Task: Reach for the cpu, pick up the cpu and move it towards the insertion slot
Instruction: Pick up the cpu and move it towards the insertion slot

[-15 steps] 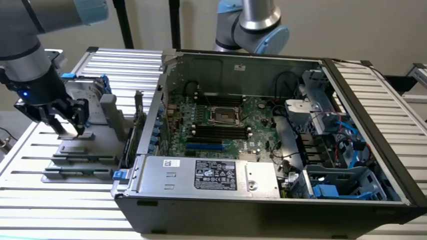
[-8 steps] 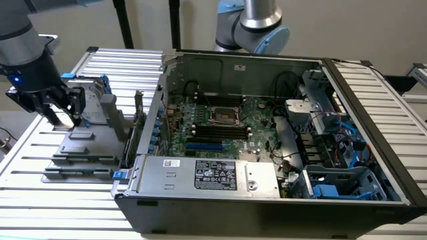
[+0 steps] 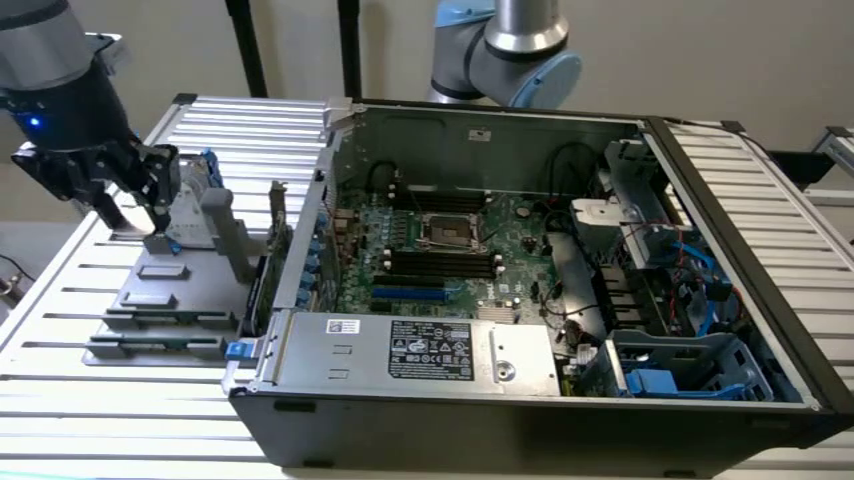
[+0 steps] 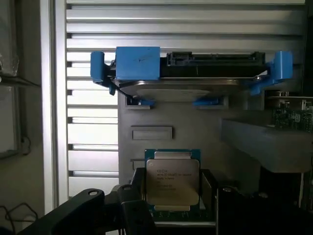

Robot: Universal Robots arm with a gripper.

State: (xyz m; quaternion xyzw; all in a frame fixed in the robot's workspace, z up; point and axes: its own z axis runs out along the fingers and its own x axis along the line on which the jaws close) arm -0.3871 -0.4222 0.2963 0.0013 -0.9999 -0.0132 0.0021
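Black gripper clamped on the flat square cpu, silvery top, green rim, at matte grey fixture. Shiny-framed insertion slot well apart, inside open black case. Ribbed aluminium table, beige wall.

We note the arm in the exterior view as a silver-grey joint housing with pale blue caps at top centre. Its wrist sits at the exterior view's upper left: a grey cylinder above a black section with a small blue light lit. Below it hangs the black gripper, slightly tilted, tips pointing down and toward the exterior view's right. In the wrist view we read the black fingers set against two opposite edges of the cpu. We log the jaws as closed on the cpu.
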